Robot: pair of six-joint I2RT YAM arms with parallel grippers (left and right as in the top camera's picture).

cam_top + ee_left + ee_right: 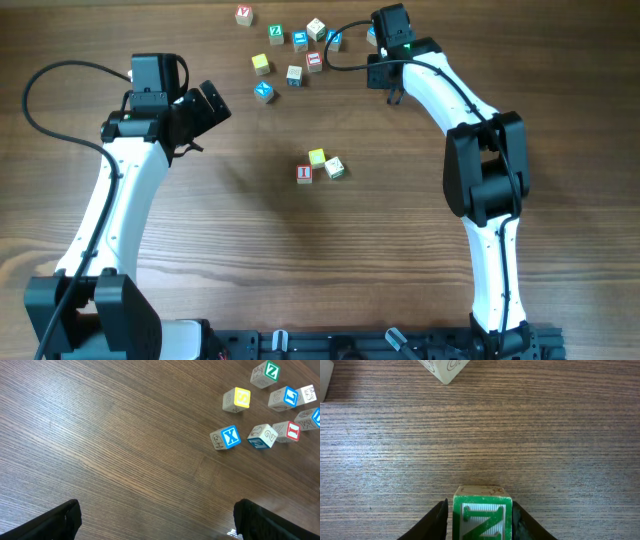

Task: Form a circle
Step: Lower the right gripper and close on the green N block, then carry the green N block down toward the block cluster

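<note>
- N cube (481, 515): large green "N" in a green frame on the face toward the right wrist camera.
- X cube (226, 438): blue "X" on a blue-edged face, left wrist view.
- S cube (236, 399): "S" on a yellow face.
- Z cube (265, 373): green "Z".
- 2 cube (262, 436): outlined "2" on a pale side face.
- I cube (288, 431): red "I", just right of the 2 cube.
- blue cube (283, 398): blue letter, "L" or "U", cannot tell which.
- centre cube (304, 174): red "I" on top, overhead.
- Other overhead cube letters are too small to read.
</note>
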